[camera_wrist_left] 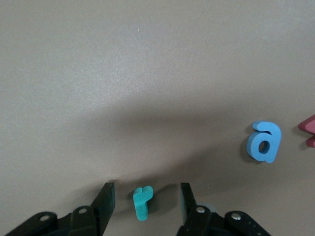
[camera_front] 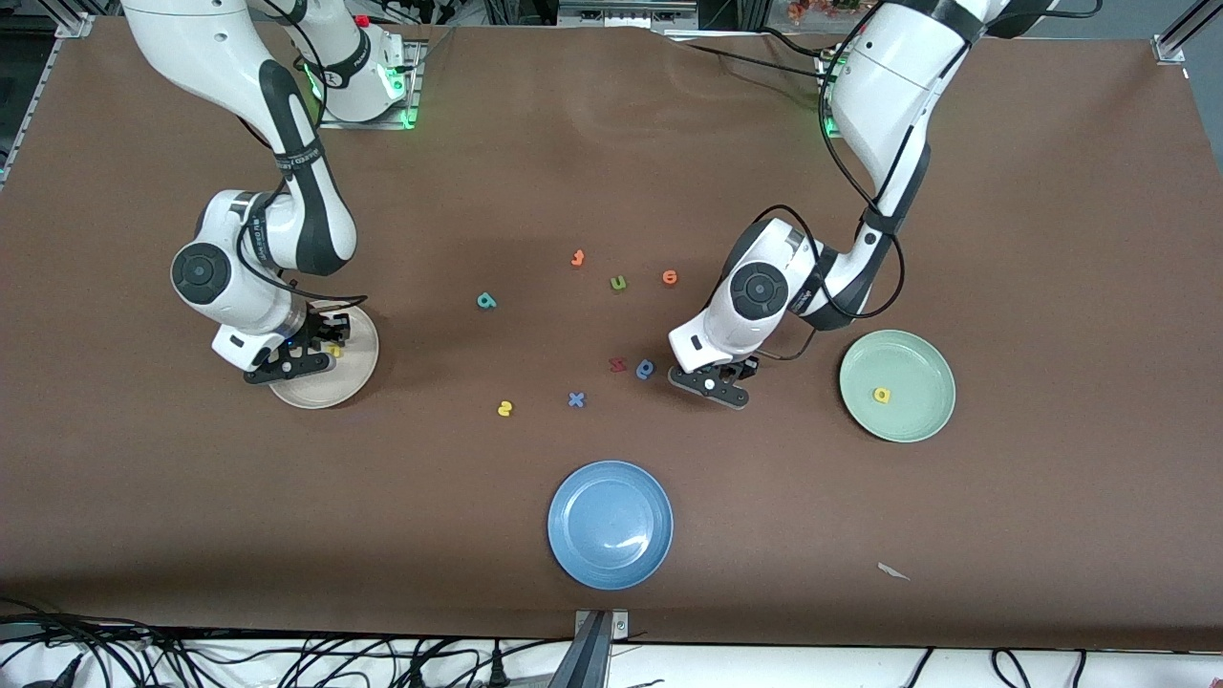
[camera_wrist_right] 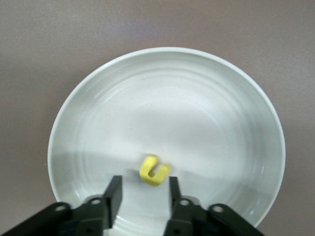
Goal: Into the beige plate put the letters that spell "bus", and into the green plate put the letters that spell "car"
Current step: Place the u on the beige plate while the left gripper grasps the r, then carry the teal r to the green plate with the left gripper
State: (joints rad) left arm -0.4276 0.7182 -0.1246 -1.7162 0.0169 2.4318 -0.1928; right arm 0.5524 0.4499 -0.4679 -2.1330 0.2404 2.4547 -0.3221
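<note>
My left gripper [camera_front: 728, 376] [camera_wrist_left: 146, 187] is low over the table and open. A teal "r" [camera_wrist_left: 142, 201] lies between its fingers with a gap on each side; the hand hides this letter in the front view. The green plate [camera_front: 922, 420], toward the left arm's end, holds a yellow "a" [camera_front: 881, 394]. My right gripper [camera_front: 325, 342] [camera_wrist_right: 144, 181] hangs open over the beige plate [camera_front: 315, 394] [camera_wrist_right: 206, 98]. A yellow "u" [camera_front: 334, 352] [camera_wrist_right: 154, 170] lies in that plate just off the fingertips. A yellow "s" [camera_front: 504, 408] and a teal letter [camera_front: 486, 301] lie on the table.
Mid-table lie two orange letters [camera_front: 577, 257] [camera_front: 670, 277], a green "u" [camera_front: 618, 283], a red letter [camera_front: 617, 364] [camera_wrist_left: 309, 129], a blue letter [camera_front: 646, 368] [camera_wrist_left: 264, 142] and a blue "x" [camera_front: 576, 399]. A blue plate [camera_front: 610, 564] sits nearest the front camera.
</note>
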